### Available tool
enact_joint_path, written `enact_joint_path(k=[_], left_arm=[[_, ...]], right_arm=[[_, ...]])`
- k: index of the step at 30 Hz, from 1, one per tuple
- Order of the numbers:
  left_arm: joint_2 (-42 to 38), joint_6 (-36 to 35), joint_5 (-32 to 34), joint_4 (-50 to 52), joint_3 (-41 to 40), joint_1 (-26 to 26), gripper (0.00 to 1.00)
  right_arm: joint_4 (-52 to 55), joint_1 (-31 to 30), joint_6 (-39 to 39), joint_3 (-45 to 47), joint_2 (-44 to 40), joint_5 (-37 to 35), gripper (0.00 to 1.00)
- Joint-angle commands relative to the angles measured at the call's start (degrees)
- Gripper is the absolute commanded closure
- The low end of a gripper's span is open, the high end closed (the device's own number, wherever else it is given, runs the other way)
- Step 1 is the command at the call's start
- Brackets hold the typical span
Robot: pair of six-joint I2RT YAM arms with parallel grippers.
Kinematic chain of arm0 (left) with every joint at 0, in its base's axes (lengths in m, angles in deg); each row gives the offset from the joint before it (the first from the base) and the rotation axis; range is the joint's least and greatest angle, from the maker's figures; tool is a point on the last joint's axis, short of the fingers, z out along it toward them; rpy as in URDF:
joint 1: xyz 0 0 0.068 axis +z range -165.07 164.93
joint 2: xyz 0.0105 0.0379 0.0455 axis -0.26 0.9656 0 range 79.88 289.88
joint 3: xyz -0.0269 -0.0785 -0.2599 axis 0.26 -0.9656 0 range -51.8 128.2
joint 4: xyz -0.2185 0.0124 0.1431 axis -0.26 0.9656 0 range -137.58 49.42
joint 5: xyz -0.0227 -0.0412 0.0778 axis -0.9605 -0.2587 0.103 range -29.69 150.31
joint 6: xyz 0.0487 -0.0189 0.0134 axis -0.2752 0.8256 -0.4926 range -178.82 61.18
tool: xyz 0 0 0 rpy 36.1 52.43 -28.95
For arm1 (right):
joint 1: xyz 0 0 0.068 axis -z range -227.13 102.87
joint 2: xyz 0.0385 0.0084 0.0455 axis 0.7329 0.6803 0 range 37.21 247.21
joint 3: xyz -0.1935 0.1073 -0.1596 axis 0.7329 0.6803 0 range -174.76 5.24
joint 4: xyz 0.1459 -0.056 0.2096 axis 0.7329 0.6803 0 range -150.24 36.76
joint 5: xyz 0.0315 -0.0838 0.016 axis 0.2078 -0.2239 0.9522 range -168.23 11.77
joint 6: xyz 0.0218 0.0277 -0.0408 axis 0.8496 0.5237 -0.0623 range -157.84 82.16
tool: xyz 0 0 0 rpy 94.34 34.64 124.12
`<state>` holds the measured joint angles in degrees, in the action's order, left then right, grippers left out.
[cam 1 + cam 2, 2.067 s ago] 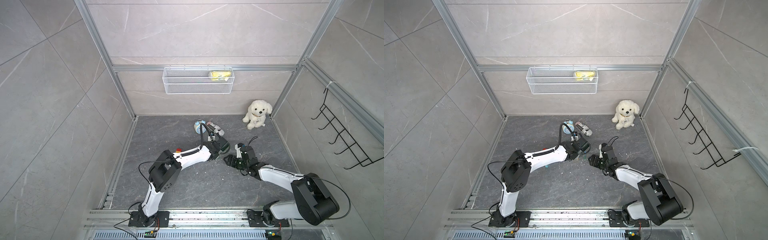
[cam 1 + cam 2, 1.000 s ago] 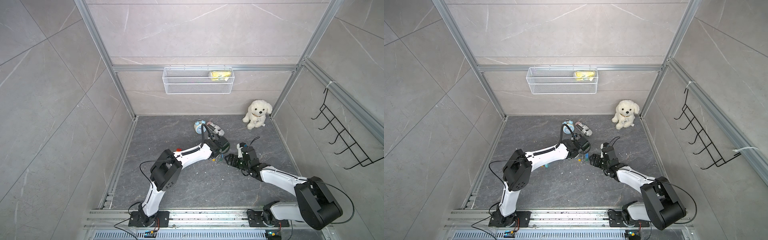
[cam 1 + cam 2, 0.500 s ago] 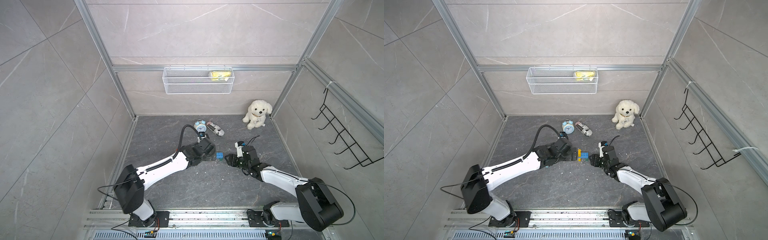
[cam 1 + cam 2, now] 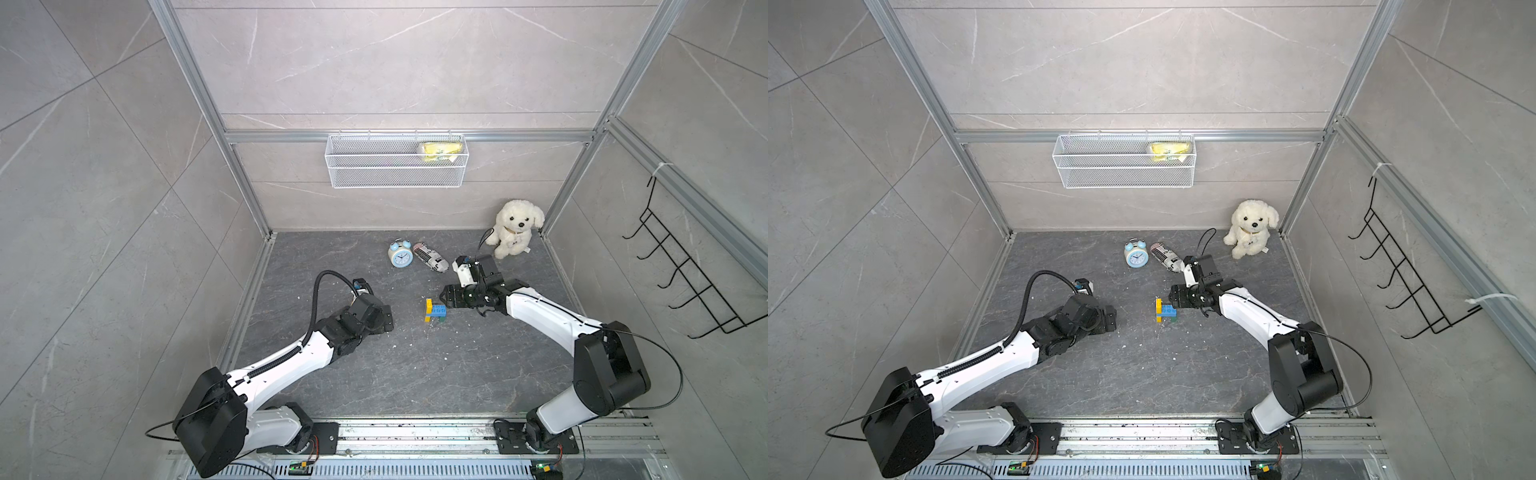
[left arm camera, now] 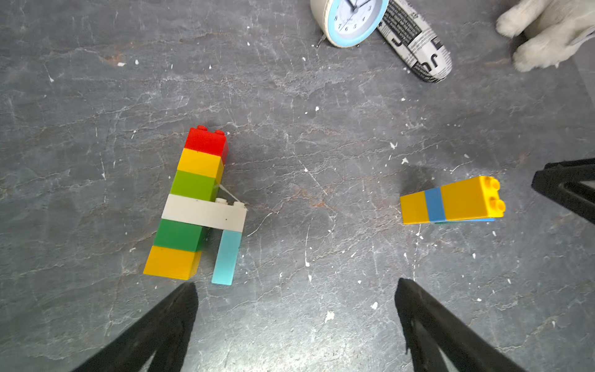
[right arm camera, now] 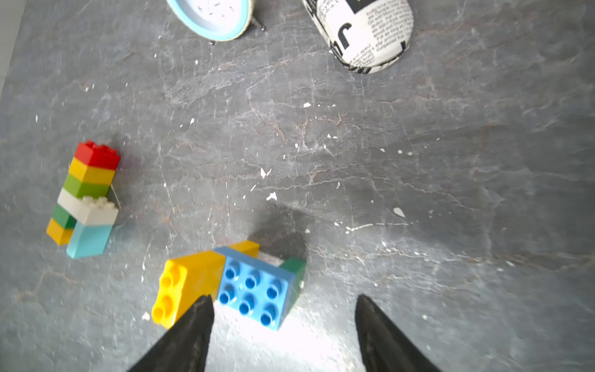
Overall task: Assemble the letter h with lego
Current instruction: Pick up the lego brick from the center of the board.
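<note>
Two lego pieces lie on the dark floor. A flat stack of red, yellow, green, white, green and yellow bricks with a light-blue leg (image 5: 196, 206) (image 6: 85, 199) shows in both wrist views; the left arm hides it in both top views. A yellow bar with a blue studded brick and a green brick (image 4: 434, 311) (image 4: 1165, 311) (image 5: 450, 201) (image 6: 254, 286) lies in the middle. My left gripper (image 4: 388, 320) (image 4: 1111, 320) (image 5: 296, 288) is open and empty, just short of the stack. My right gripper (image 4: 442, 297) (image 4: 1173, 299) (image 6: 283, 299) is open, its tips beside the blue brick.
A blue alarm clock (image 4: 400, 254) and a newspaper-print roll (image 4: 430, 257) lie behind the lego. A white plush dog (image 4: 515, 228) sits in the back right corner. A wire basket (image 4: 395, 162) hangs on the back wall, a hook rack (image 4: 685, 282) on the right wall.
My left arm has swung back to the left, away from the middle, and its jaws have opened wide. The yellow-blue piece now lies free on the floor. The right gripper stays beside it.
</note>
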<state>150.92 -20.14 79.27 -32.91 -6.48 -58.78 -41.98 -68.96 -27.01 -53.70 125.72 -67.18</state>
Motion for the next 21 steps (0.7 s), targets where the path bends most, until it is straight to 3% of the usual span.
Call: enact_joint_path(k=[1,4,5,8,15,21], left_arm=[[-0.9,-0.7,0.3,-3.1,0.0,0.4,0.01],[-0.2,-0.5,0.0,-3.4,-0.1,0.5,0.00],[0.0,-0.5,-0.2,-3.2,0.1,0.6,0.01],[-0.3,-0.4,-0.7,-3.4,-0.1,0.6,0.01],[-0.8,-0.4,-1.2,-3.8,-0.4,0.6,0.01],[-0.7,-0.8,-1.5,-3.6,-0.2,0.8,0.00]], right_arm=[[-4.6,0.1,-13.5,7.6,-5.0,4.3,0.32],[-10.6,0.0,-19.4,12.5,-6.7,7.4,0.30],[-12.2,0.0,-21.3,13.0,-6.8,9.0,0.19],[-10.9,0.0,-26.0,11.2,-4.9,9.9,0.11],[-6.4,0.0,-36.3,5.5,2.6,11.3,0.14],[-8.4,0.0,-41.8,4.8,4.2,12.8,0.16]])
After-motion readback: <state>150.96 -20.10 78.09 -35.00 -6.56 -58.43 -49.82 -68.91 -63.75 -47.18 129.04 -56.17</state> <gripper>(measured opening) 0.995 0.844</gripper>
